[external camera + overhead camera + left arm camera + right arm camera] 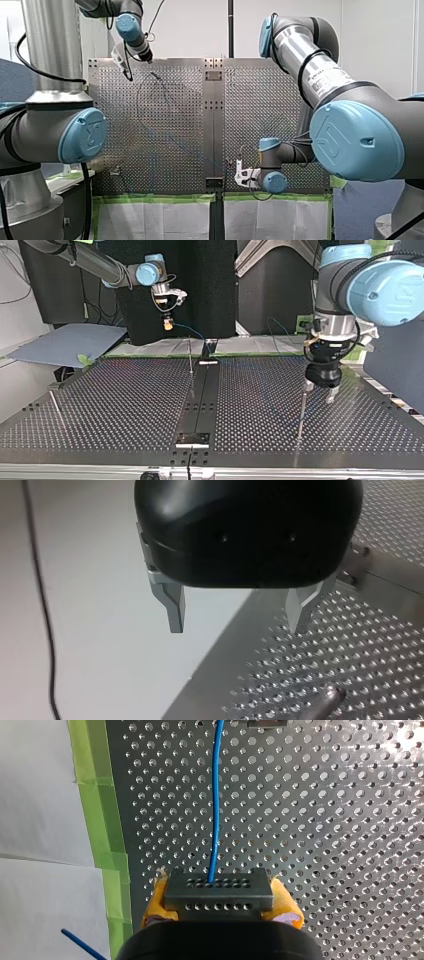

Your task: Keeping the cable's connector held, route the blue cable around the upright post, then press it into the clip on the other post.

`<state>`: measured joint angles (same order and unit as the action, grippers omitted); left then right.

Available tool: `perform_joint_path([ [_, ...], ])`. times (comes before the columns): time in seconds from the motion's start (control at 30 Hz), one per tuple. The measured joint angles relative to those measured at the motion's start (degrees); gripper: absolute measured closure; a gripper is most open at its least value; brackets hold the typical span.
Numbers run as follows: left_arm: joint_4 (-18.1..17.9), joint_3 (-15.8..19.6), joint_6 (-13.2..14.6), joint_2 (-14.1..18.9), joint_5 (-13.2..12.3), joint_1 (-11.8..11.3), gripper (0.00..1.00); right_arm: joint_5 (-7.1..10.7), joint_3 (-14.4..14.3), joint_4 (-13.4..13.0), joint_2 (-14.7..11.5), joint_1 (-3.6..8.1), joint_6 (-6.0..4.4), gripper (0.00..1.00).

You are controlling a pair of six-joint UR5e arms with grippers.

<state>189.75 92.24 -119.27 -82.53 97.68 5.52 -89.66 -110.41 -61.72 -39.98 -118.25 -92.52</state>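
Yellow-padded right gripper point(221, 912) clamped on connector point(219, 890), left gripper point(236, 622) open, empty beside post point(301, 412): lead cable point(215, 805) round post, clamp unrelaxed.

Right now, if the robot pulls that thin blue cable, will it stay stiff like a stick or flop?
Probably floppy: the thin blue cable sags in a curve from my right gripper in the top view. Being so thin, it likely weighs little. It probably won't slip free, since yellow pads clamp its dark grey holed connector block.
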Motion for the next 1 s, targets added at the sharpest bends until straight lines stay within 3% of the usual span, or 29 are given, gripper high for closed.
perform_joint_path([
  [0.47,8.0,-7.7,8.0,-0.9,3.6,1.0,0.0,0.05,0.0,-0.1,0.0,0.0,-0.13,1.0],
  [0.73,12.4,-8.3,12.5,-2.7,4.1,2.3,0.0,0.17,0.0,-0.1,0.0,-0.01,-0.2,1.0],
  [1.0,14.3,-8.3,17.4,-4.4,4.5,3.4,0.0,0.17,0.0,-0.1,0.0,-0.01,-0.22,1.0],
])
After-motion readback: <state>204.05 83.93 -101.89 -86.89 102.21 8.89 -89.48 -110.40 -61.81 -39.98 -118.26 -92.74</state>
